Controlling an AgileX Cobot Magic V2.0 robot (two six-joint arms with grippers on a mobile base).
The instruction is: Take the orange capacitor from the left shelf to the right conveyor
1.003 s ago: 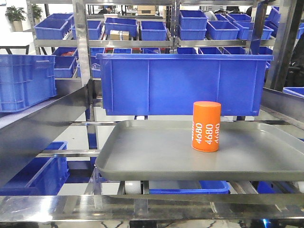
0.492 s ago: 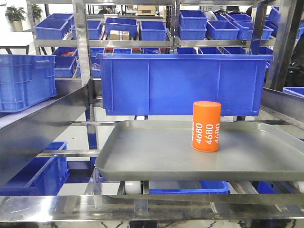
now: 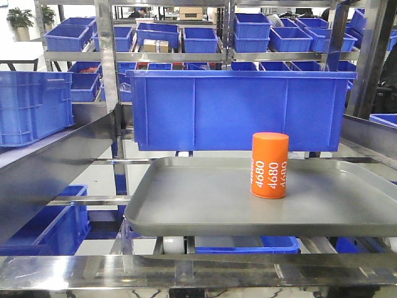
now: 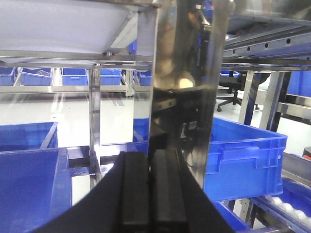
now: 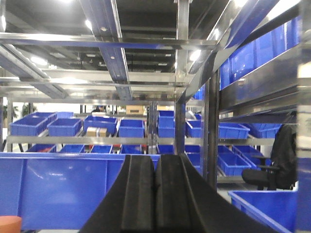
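The orange capacitor [image 3: 270,165] is seen standing upright on the grey tray [image 3: 198,208] of the left shelf [image 3: 107,74]. It is placed right of the tray's middle and about midway between its front and rear edges, just in front of a large blue bin [image 3: 211,108]. The left tool [image 4: 149,160] is closed, its fingers pressed together with nothing held. The right tool [image 5: 155,162] is likewise closed and empty, and the capacitor's top is glimpsed low at its left.
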